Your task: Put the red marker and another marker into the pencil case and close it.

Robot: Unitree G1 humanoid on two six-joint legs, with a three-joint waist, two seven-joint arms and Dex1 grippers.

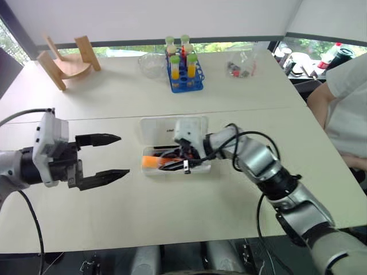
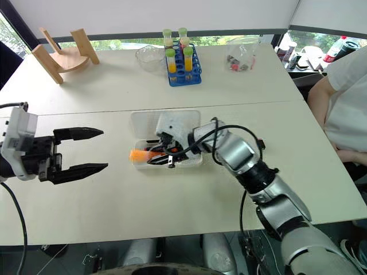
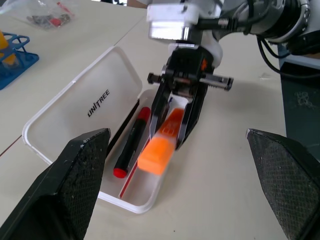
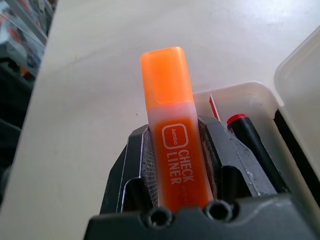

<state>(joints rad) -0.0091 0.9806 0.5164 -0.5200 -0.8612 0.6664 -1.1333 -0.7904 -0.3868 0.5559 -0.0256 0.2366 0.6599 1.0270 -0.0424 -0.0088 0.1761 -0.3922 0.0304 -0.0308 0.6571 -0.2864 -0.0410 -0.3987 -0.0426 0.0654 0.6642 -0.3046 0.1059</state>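
Observation:
The pencil case (image 1: 156, 128) lies open in the middle of the table, its white lid (image 3: 85, 115) flat and its tray toward me. The red marker (image 3: 131, 142) rests inside the tray along the hinge side. My right gripper (image 1: 176, 161) is shut on the other marker, a chunky orange one (image 4: 170, 125). It holds this marker tilted over the tray, with the paler cap (image 1: 150, 162) jutting past the tray's left end. My left gripper (image 1: 118, 155) hangs open just left of the case, holding nothing.
A blue test-tube rack (image 1: 184, 71), a glass bowl (image 1: 150, 64) and a clear bag of small parts (image 1: 241, 69) stand at the back. A wooden stand (image 1: 67, 62) is at the back left. A person (image 1: 344, 109) sits at the table's right edge.

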